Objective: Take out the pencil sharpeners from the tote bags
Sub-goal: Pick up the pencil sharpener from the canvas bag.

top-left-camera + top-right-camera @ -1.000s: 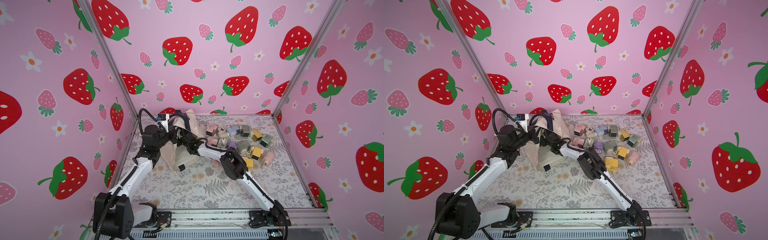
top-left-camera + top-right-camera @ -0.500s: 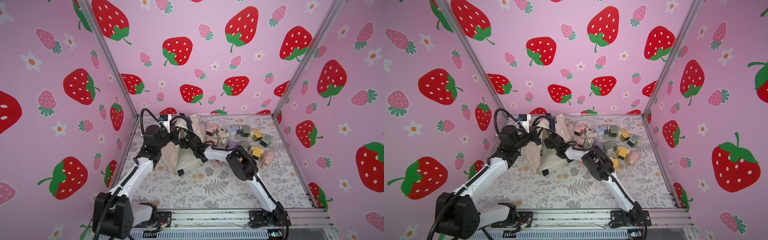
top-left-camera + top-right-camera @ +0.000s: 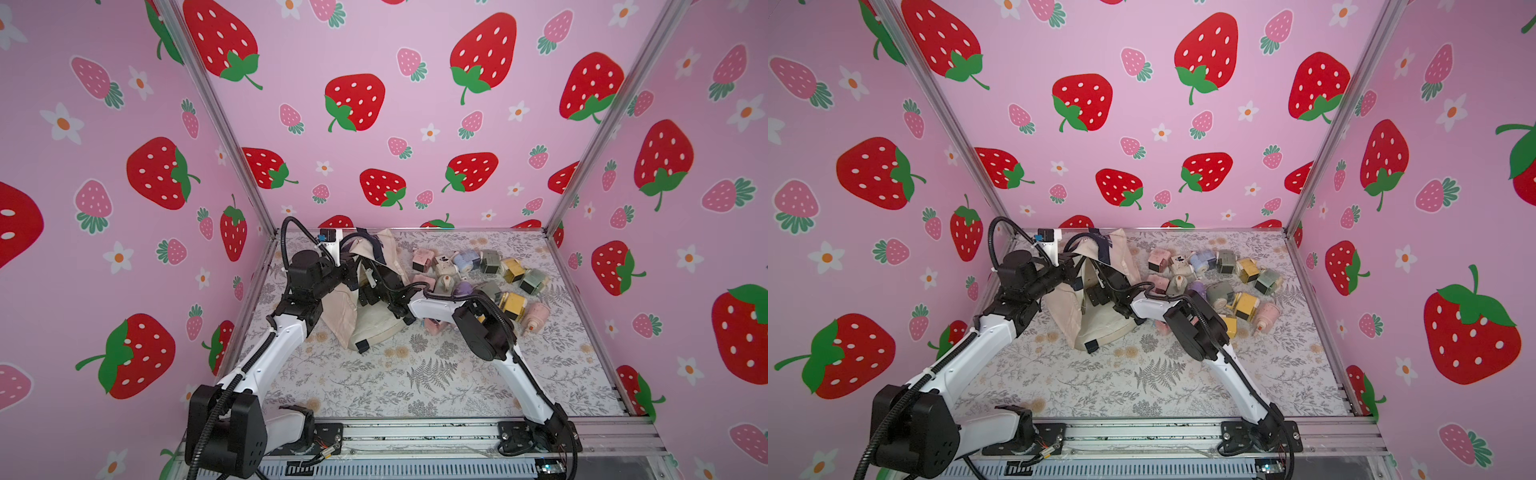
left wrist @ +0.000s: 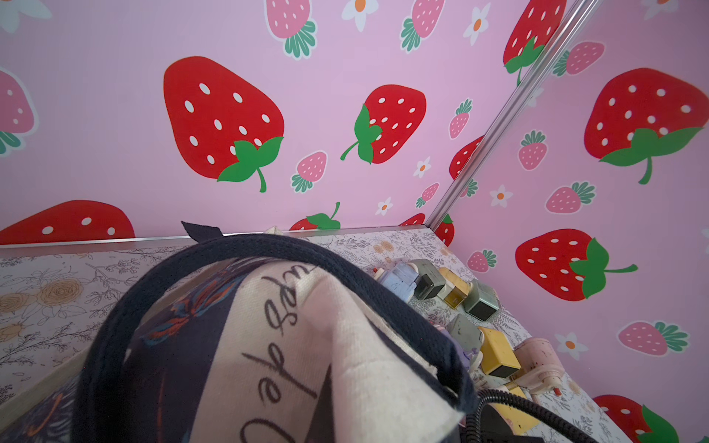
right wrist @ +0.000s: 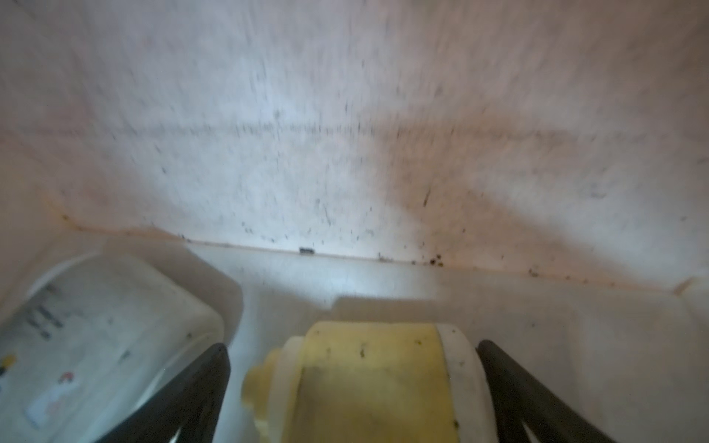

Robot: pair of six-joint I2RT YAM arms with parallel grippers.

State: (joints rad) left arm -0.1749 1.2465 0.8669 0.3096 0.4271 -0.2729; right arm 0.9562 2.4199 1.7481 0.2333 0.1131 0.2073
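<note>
The cream tote bag (image 3: pixel 374 320) (image 3: pixel 1100 324) with navy handles stands at the back left of the table, its mouth held up. My left gripper (image 3: pixel 350 272) is shut on the bag's rim; in the left wrist view the printed cloth (image 4: pixel 307 364) hides its fingers. My right arm (image 3: pixel 436 307) reaches into the bag's mouth. Inside, my right gripper (image 5: pixel 353 345) is open astride a yellow pencil sharpener (image 5: pixel 368 383), with a gap on one side. A whitish sharpener (image 5: pixel 107 326) lies beside it. Several sharpeners (image 3: pixel 478 278) (image 3: pixel 1217 278) lie on the table to the right of the bag.
A pink sharpener (image 3: pixel 434 326) lies under my right forearm. Strawberry-print walls (image 3: pixel 665 249) close the table in on three sides. A metal rail (image 3: pixel 415 432) runs along the front. The floral tabletop (image 3: pixel 415 374) in front of the bag is bare.
My right arm has drawn back a little toward the bag's mouth, its elbow shifting right. The left gripper has kept its hold on the rim in about the same place.
</note>
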